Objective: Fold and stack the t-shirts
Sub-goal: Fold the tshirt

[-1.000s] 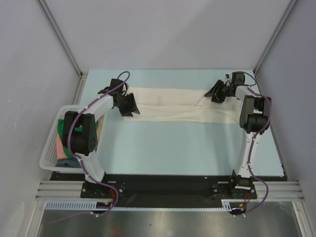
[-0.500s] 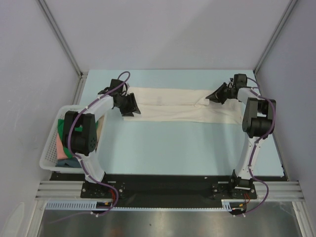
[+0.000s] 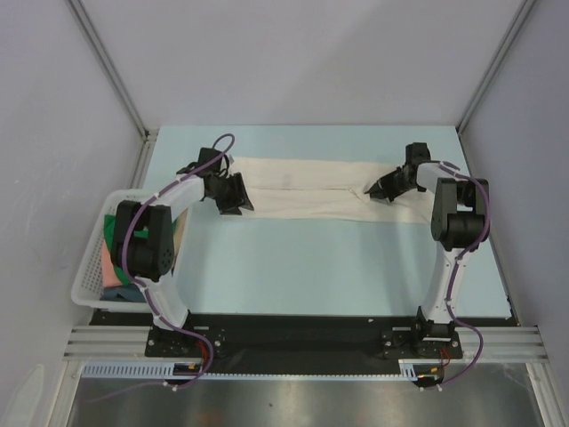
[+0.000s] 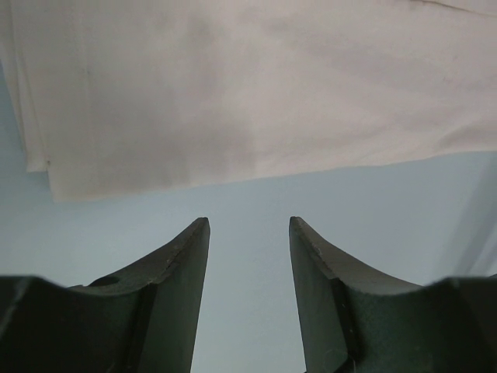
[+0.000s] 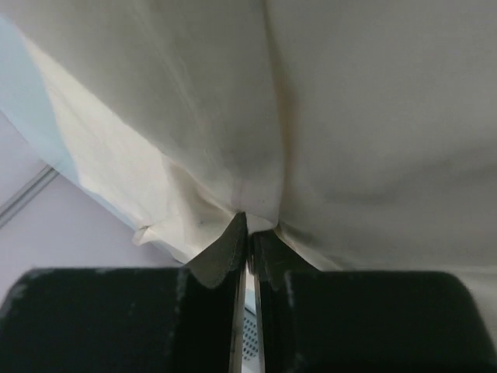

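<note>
A large cream t-shirt [image 3: 311, 189] lies folded into a long band across the far part of the blue table [image 3: 311, 258]. My left gripper [image 3: 233, 197] is open and empty, just off the shirt's near left corner; in the left wrist view its fingers [image 4: 175, 272] stand over bare table below the cloth edge [image 4: 233, 93]. My right gripper [image 3: 378, 189] is shut on the cream t-shirt [image 5: 256, 116] near its right part, with cloth pinched and pulled into folds. Green, pink and dark blue shirts [image 3: 116, 258] lie in the basket.
A white lattice basket [image 3: 92, 267] stands at the table's left edge next to the left arm. Grey walls with metal posts close in the back and both sides. The arm bases sit on a black rail at the near edge.
My right gripper has moved toward the near side, dragging the pinched cloth with it. My left gripper has stayed in place, off the shirt's corner.
</note>
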### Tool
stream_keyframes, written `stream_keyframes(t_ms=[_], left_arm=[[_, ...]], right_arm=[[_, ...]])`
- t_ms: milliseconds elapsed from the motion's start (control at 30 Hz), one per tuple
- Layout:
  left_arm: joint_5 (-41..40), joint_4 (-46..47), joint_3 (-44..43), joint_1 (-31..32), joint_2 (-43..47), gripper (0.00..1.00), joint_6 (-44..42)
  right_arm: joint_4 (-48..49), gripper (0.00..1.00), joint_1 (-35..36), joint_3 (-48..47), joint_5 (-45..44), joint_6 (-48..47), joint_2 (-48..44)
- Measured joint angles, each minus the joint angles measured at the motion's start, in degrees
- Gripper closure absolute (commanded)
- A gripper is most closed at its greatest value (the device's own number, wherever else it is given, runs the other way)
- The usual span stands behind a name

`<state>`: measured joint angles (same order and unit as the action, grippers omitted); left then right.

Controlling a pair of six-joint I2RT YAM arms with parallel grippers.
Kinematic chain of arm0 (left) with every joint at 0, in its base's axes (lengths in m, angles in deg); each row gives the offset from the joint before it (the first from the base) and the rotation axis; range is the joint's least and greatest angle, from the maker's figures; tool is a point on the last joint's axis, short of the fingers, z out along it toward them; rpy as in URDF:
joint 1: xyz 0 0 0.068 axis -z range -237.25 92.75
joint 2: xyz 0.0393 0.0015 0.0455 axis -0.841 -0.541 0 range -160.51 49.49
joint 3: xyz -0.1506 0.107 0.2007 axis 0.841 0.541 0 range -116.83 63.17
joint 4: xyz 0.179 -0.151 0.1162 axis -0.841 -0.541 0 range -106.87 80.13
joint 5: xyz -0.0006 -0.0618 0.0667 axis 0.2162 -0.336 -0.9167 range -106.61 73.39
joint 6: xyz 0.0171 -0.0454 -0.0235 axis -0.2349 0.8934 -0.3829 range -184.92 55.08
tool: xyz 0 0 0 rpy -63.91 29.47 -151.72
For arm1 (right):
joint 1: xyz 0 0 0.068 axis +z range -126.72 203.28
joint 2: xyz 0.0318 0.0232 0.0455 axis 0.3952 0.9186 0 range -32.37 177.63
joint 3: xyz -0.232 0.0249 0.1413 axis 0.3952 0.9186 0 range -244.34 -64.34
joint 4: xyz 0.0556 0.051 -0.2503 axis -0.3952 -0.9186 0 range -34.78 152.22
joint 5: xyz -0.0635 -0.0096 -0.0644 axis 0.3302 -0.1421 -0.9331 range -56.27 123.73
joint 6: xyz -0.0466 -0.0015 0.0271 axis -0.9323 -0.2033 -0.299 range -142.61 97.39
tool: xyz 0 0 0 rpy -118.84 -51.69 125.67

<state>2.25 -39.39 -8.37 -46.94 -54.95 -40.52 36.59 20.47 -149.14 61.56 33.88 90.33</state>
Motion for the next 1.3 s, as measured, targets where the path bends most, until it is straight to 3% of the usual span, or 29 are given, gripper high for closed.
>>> stream_keyframes(t_ms=[667,700,833,933,1300], left_arm=[[2.5,1.2,1.3,-1.5,0.3,0.48,0.0],[2.6,1.2,1.3,-1.5,0.3,0.48,0.0],[2.6,1.2,1.3,-1.5,0.3,0.48,0.0],[2.6,1.2,1.3,-1.5,0.3,0.48,0.0],[2.6,1.2,1.2,-1.5,0.3,0.48,0.0]], right_arm=[[-6.3,0.83,2.5,6.4,-15.6,5.9,-9.9],[-6.3,0.81,2.6,6.9,-16.1,6.0,-10.1],[-6.7,0.53,3.8,8.0,-17.0,6.0,-11.8],[-7.0,0.43,4.3,8.0,-17.0,4.8,-12.8],[-12.2,0.35,3.4,4.9,-20.9,-11.7,-16.8]])
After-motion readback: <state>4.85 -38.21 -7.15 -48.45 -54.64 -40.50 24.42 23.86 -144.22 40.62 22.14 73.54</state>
